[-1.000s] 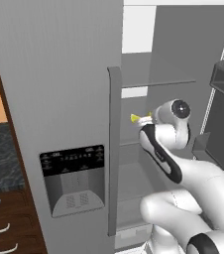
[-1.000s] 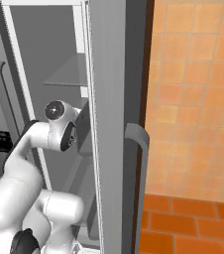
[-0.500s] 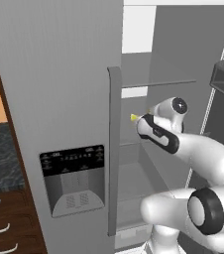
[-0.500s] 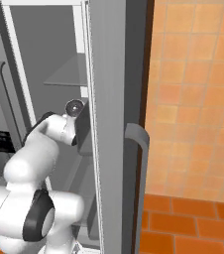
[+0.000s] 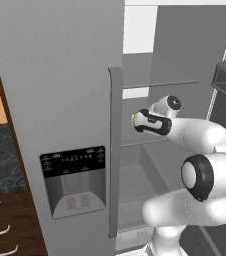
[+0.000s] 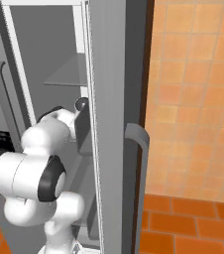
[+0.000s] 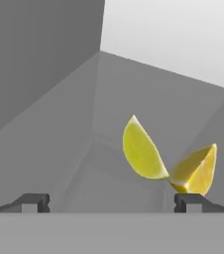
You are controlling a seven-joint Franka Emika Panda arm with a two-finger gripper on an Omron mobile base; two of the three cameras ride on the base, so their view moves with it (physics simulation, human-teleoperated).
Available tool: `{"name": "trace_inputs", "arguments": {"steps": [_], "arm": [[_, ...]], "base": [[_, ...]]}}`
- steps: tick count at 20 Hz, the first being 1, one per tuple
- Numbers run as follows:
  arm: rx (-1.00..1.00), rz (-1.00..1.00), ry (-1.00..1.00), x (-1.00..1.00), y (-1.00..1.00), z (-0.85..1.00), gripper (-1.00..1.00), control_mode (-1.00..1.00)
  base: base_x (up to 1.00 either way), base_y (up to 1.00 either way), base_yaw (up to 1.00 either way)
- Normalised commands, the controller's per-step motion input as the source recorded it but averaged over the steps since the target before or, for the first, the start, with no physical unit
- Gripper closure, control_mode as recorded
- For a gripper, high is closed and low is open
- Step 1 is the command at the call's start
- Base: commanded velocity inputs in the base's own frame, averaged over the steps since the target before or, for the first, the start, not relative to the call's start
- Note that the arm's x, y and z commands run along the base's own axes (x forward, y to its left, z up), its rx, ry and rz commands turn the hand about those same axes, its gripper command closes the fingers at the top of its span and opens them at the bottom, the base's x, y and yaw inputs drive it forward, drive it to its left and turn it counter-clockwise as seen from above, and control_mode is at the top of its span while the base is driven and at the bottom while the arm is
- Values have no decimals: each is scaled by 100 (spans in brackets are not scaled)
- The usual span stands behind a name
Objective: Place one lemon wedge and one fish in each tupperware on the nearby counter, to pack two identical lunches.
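The gripper stands with its jaws spread wide and holding nothing, its two dark fingertips far apart at the bottom of the hand view. Ahead of it, on the grey fridge shelf, lie two lemon wedges: the left wedge stands on its curved back, and the right wedge leans just beside it, the two touching at their lower tips. The right wedge sits directly above the right fingertip.

In the left base view a speck of yellow shows at the front of the hand, just beside the fridge door handle. Compared with a second ago, the hand has reached further left, towards that handle and deeper into the fridge, and the elbow has swung up and forward. The counter lies left of the fridge door, well apart from the gripper.
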Motion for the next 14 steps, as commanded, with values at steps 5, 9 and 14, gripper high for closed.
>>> {"name": "trace_inputs", "arguments": {"steps": [5, 9, 14], "arm": [[-2, 9, 0, 28, -5, -8, -100, -100], [-2, 4, 2, 32, -9, -24, -100, -100], [-4, 0, 6, 24, -4, -29, -100, -100]], "base": [[0, 0, 0], [0, 0, 0], [0, 0, 0]]}}
